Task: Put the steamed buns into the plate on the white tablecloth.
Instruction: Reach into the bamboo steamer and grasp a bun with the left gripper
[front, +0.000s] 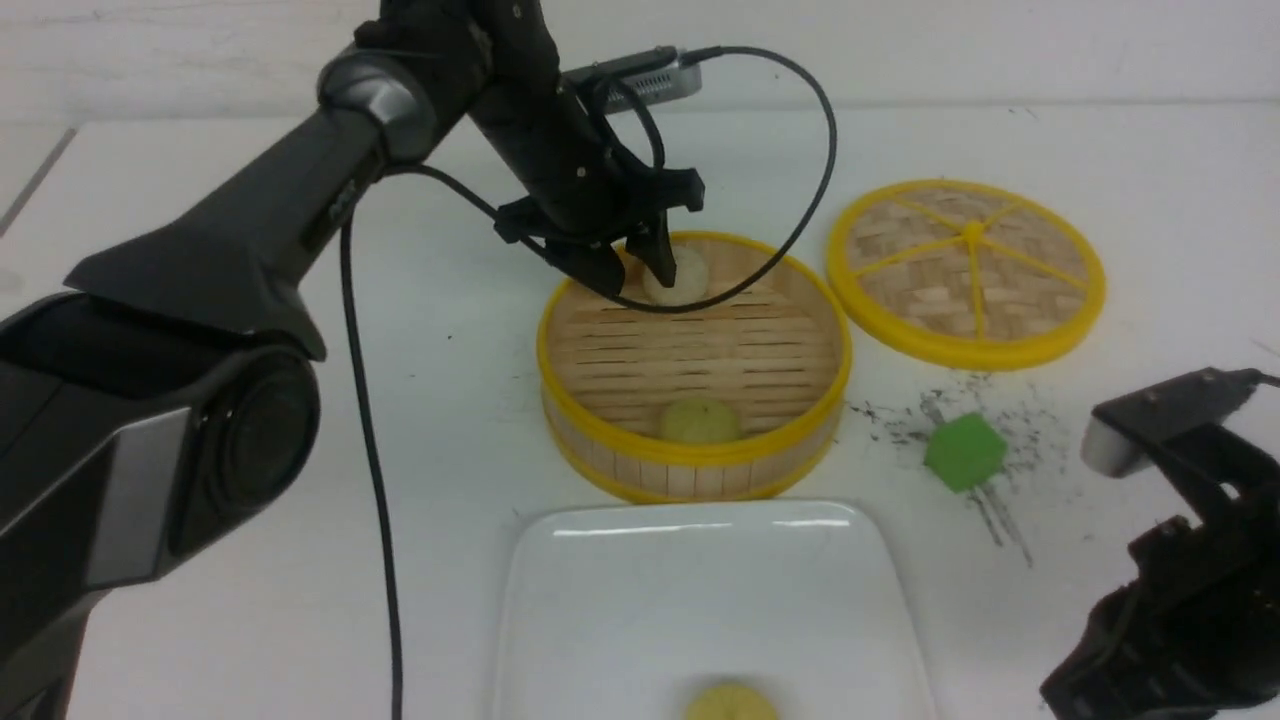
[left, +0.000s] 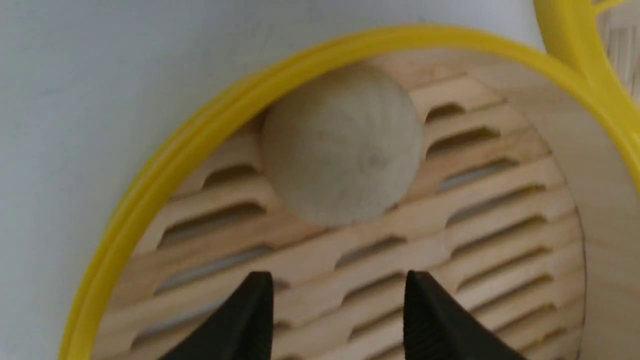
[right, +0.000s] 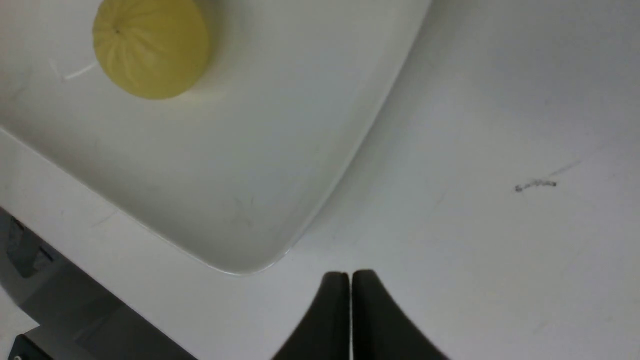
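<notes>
Up at the top centre of the front view, the left gripper (front: 632, 268) hangs over the far part of the steamer (front: 695, 350), fingers spread with nothing between them; its dark fingers and a looping cable hide part of the cream-white bun (front: 678, 277) beside the far wall; the near pale yellow bun (front: 699, 421) sits at the steamer's near edge, its lower side cut off by the yellow rim; the plate (front: 700, 570) runs out of the bottom of the frame, and the yellow bun on it (front: 732, 703) is only partly seen; at lower right, the right gripper (right: 351, 276) is pressed together, its tips over the white tablecloth (right: 450, 225) outside the plate's corner; open cloth lies left of the steamer, while the woven lid (front: 975, 270) crowds its right rim.
</notes>
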